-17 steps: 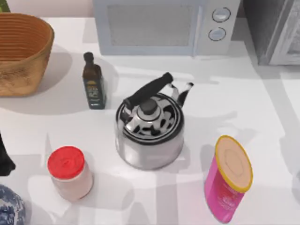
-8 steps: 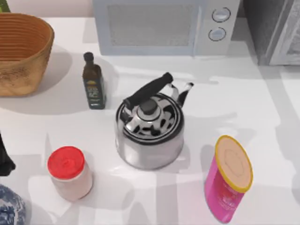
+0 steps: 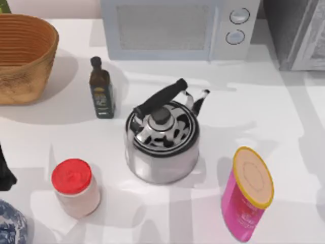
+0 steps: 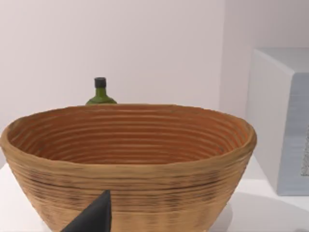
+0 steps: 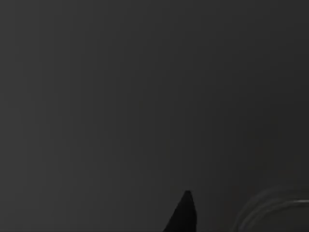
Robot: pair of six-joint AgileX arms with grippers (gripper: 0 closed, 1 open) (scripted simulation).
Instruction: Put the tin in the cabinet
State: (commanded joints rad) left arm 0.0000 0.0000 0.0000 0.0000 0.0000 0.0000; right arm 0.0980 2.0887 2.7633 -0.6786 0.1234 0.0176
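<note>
The tin is out of view. The cabinet [image 3: 297, 33], a dark grey box with a pale framed door panel, stands at the table's back right corner. My left arm [image 3: 5, 173] is parked at the table's left edge. One dark fingertip [image 4: 99, 215] of its gripper points toward the woven basket [image 4: 128, 159]. The right wrist view is dark.
A white microwave [image 3: 175, 28] stands at the back. A steel kettle [image 3: 162, 140] sits mid-table, with a dark oil bottle [image 3: 101, 89] to its left. A red-lidded jar [image 3: 76, 188] and a pink canister [image 3: 248, 193] stand near the front. The basket [image 3: 23, 56] is back left.
Shadows on the table's right side have shifted slightly. None of the objects or the left arm has moved.
</note>
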